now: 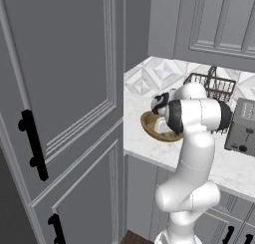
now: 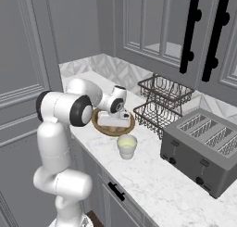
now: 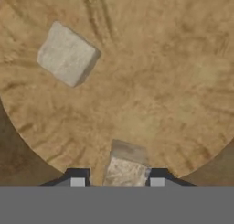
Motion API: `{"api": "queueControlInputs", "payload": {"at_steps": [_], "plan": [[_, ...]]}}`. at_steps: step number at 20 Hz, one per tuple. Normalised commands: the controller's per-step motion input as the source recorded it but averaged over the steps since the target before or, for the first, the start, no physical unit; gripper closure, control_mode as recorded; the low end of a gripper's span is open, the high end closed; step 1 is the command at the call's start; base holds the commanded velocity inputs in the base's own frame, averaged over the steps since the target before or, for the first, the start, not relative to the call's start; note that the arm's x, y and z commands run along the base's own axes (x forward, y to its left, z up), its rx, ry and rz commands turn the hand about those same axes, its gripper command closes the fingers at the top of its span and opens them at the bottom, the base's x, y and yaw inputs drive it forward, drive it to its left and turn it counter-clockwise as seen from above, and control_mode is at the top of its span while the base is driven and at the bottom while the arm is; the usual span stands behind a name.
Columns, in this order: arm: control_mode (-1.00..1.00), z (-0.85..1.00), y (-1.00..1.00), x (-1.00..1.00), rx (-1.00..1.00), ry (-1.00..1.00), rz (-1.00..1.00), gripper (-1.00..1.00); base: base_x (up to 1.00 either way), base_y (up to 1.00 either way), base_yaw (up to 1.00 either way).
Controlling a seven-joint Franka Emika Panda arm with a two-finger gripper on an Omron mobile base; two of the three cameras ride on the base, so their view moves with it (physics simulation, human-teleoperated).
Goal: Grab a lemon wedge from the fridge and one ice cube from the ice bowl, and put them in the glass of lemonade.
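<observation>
My gripper (image 3: 117,179) is low inside the ice bowl (image 3: 183,81), fingertips either side of an ice cube (image 3: 124,170) cut off at frame bottom; grip uncertain. Second cube (image 3: 67,54) lies apart. Glass of lemonade (image 2: 127,146) just beside bowl on countertop (image 2: 162,184).

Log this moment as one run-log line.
stage: ice pickup | claw: down in ice bowl, fingertips either side of an ice cube, grip unconfirmed | second cube: loose | glass of lemonade: beside bowl

Lighting: even, diffuse, moderately dim; source direction cannot be told. Glare: none. Shadows: soft, faint, one beside the ice cube (image 3: 67,54) toward 4 o'clock on the ice bowl (image 3: 151,81). Sharpness: base views clean, rendered; hand view soft, blocky. Edge distortion: none evident.
</observation>
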Motion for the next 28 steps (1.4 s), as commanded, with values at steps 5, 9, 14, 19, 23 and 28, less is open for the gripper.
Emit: {"api": "queueControlInputs", "payload": {"at_steps": [5, 9, 14, 19, 23, 28], "plan": [[-1.00, -0.05, 0.00, 0.00, 0.00, 0.04, 0.00, 1.00, 0.00, 0.00, 0.00], [-1.00, 0.37, -0.02, -0.01, 0.00, 0.00, 0.00, 1.00, 0.00, 0.00, 0.00], [-1.00, 0.56, 0.00, -0.01, 0.00, -0.01, 0.00, 1.00, 0.00, 0.00, 0.00], [-1.00, 0.18, 0.03, -0.70, 0.00, -0.02, 0.00, 1.00, 0.00, 0.00, 0.00], [-1.00, 0.05, 0.07, -0.91, 0.00, -0.02, 0.00, 1.00, 0.00, 0.00, 0.00], [-1.00, 0.50, 0.16, -0.73, -0.04, -0.07, 0.00, 1.00, 0.00, 0.00, 0.00]]}}
